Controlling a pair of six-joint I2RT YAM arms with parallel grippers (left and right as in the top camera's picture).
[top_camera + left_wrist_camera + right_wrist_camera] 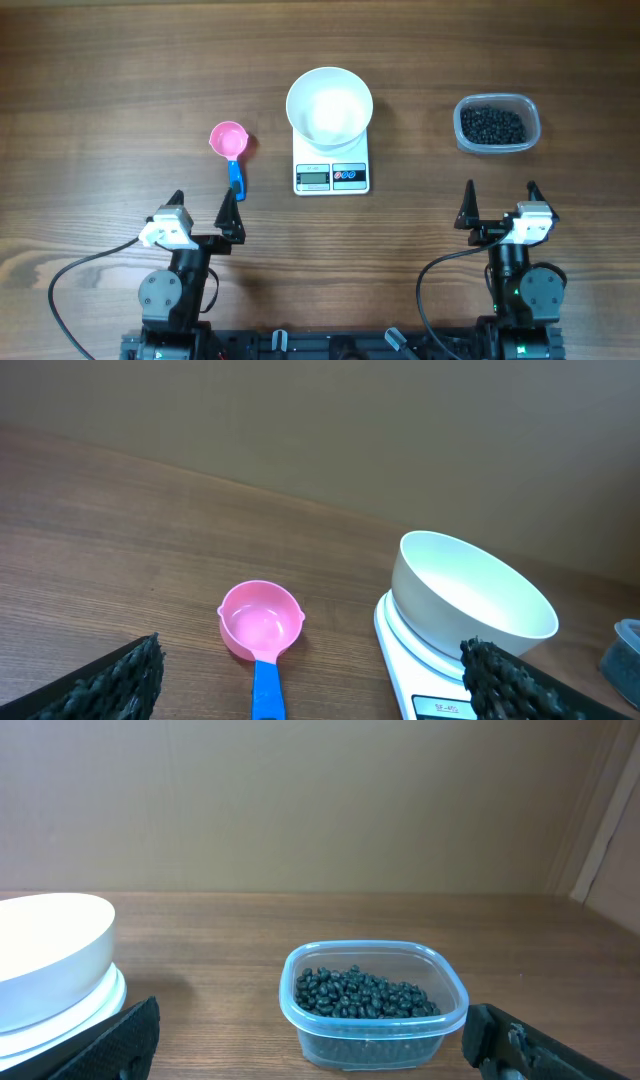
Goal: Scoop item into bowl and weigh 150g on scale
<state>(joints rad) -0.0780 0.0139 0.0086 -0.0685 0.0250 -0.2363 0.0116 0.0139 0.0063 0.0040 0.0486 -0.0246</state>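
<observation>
The bowl (329, 104) sits on the scale (331, 172) — left hand (205, 192) beside the pink scoop (229, 140), right hand (500, 190) before the tub (497, 148) of item (493, 125), both released, grasping nothing.

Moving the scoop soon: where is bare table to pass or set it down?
Bare table lies between the scale and the tub, wider than the gap between the pink scoop and the scale, and left of the scoop. Tightest: around the bowl on the scale.

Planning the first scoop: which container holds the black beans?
The clear rounded plastic tub on the right; the glossy white round bowl and small pink scoop are empty.
</observation>
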